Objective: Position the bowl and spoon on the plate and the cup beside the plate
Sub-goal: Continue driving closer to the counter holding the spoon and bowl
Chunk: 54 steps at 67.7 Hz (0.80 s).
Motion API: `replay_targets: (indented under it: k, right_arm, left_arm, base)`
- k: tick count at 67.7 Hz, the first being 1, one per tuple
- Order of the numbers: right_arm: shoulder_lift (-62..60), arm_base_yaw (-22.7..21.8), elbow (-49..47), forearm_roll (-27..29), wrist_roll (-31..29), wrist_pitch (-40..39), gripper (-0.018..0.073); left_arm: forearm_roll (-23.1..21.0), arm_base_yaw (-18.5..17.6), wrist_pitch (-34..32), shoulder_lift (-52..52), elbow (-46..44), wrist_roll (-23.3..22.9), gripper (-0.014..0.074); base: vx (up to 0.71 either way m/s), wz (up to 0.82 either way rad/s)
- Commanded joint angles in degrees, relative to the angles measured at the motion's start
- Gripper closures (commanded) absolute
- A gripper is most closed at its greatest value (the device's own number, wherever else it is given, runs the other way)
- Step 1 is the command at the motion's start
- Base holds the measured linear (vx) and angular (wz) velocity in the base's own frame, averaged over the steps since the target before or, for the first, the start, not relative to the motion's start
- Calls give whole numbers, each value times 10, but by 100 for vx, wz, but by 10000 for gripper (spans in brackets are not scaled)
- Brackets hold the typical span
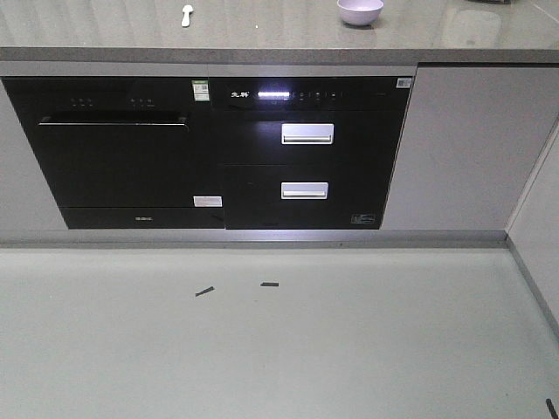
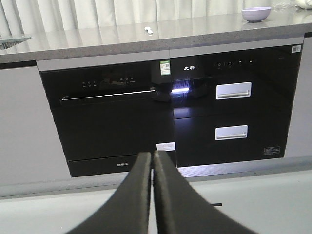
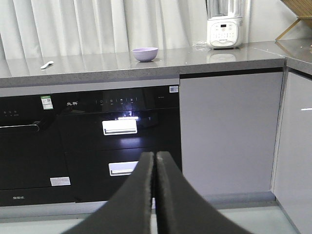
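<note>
Bowl (image 1: 360, 11), lavender, sits upright on the grey countertop (image 1: 262, 35), toward its right part, mouth up, inside not readable from these angles. Spoon (image 1: 186, 15), pale, lies flat on the same countertop, well apart from the bowl to the left; nothing touches either. Under the counter: black glass oven front (image 1: 113, 166) below the spoon, and beside it a black unit with two white drawer handles (image 1: 307, 133) stacked one over the other, roughly below the bowl. A white appliance base (image 3: 224, 30) stands further right on the counter, pale curtains (image 3: 73, 24) behind. Light floor (image 1: 262, 349) carries short dark tape marks (image 1: 204, 291). Left gripper (image 2: 152, 154) clenched, jaws pressed together, nothing between them, low and well short of the counter. Right gripper (image 3: 155, 154) likewise clenched and empty.
</note>
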Motion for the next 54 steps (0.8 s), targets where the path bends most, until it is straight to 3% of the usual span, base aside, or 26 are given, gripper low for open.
replay_targets:
  k: [1,54]
  right_arm:
    - [-6,-4,2,-6,-1,-44,562]
    - [-6,-4,2,-6,-1,-44,562]
  left_arm:
    - [-2,1,-41,9,-4,-7,603]
    - [-2,1,-41,9,-4,-7,603]
  base:
    - [7,1]
    - [6,0]
